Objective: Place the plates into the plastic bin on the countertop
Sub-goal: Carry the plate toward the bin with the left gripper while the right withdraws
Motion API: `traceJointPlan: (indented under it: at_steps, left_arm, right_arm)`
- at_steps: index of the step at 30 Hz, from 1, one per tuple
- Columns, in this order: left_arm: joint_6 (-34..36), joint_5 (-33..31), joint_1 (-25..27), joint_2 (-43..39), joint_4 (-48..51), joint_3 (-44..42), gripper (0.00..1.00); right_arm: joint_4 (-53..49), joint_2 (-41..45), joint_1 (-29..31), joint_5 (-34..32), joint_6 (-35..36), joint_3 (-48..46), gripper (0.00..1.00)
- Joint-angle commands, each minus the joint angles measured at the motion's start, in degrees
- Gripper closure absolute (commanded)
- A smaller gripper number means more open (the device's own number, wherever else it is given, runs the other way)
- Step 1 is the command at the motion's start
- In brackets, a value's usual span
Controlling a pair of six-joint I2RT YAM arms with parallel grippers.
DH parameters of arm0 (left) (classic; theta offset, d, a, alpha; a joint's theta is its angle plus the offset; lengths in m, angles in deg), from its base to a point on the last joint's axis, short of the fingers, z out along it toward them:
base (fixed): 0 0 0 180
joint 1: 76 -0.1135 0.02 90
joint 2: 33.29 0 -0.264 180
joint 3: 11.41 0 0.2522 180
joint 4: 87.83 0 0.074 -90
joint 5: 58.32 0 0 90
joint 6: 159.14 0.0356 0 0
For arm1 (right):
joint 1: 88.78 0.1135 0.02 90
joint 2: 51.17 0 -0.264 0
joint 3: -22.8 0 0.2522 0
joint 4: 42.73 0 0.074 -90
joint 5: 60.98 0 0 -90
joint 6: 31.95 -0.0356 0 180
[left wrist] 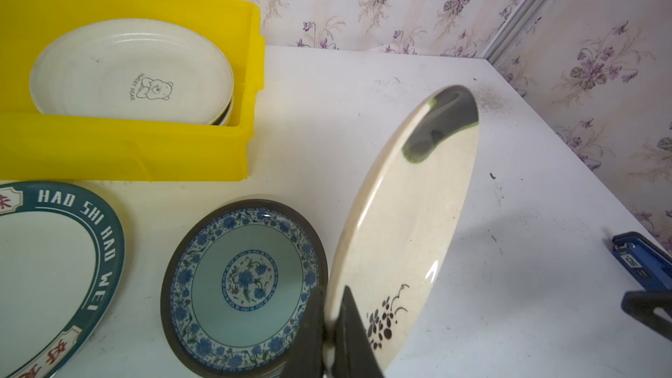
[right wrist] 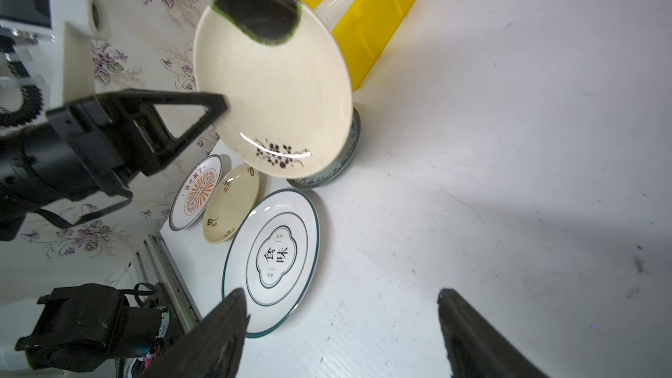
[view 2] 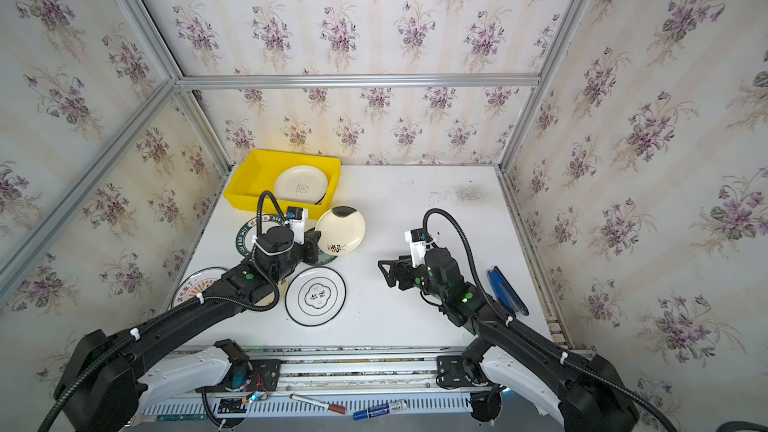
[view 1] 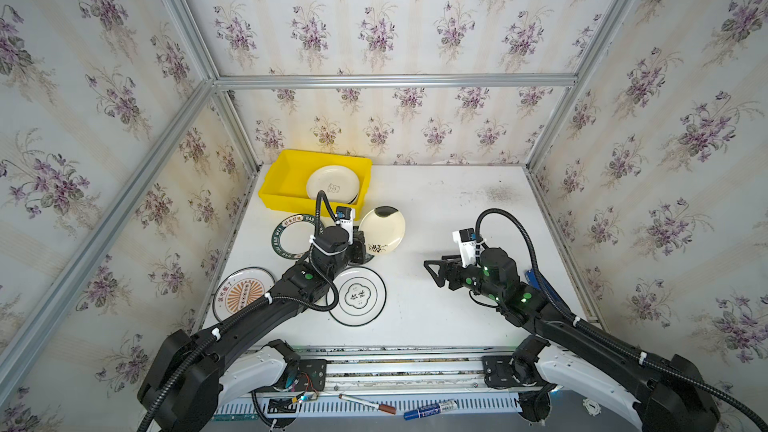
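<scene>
While the left jaws pinch the cream plate (view 1: pixel 381 229) by its rim, tilted clear of the worktop (view 1: pixel 457 209) near the yellow bin (view 1: pixel 291 203), and the right jaws hang spread and empty, the carry seems half done: next, clear the bin's wall and lower it.

Bright, diffuse light fills every view, leaving soft grey shadows on the desk (right wrist: pixel 509 140) beside the cream plate (right wrist: pixel 276 92), which carries white glints near its dark sprig. In the right wrist view the plate's rim by its black patch is smeared, and the fingers (right wrist: pixel 218 332) of the right hand (right wrist: pixel 340 296), nearer the lens, are unfocused. In both top views wide-angle stretch swells the wallpaper (view 1: pixel 83 180) far from the plate.
</scene>
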Motion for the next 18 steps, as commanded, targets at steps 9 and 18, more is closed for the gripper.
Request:
traceJointPlan:
  at_steps: [9,18]
  left_arm:
    - [-2.4,-2.1,-5.0,0.6,-1.2,7.2,1.00]
    - [2.0,-8.3,-11.6,4.7,2.2,17.1,1.00]
  right_arm:
    - [1.0,7.2,0.1,0.1,0.9,-5.6,0.13]
    - [-2.4,11.4,0.1,-1.1,0.2,-7.3,0.11]
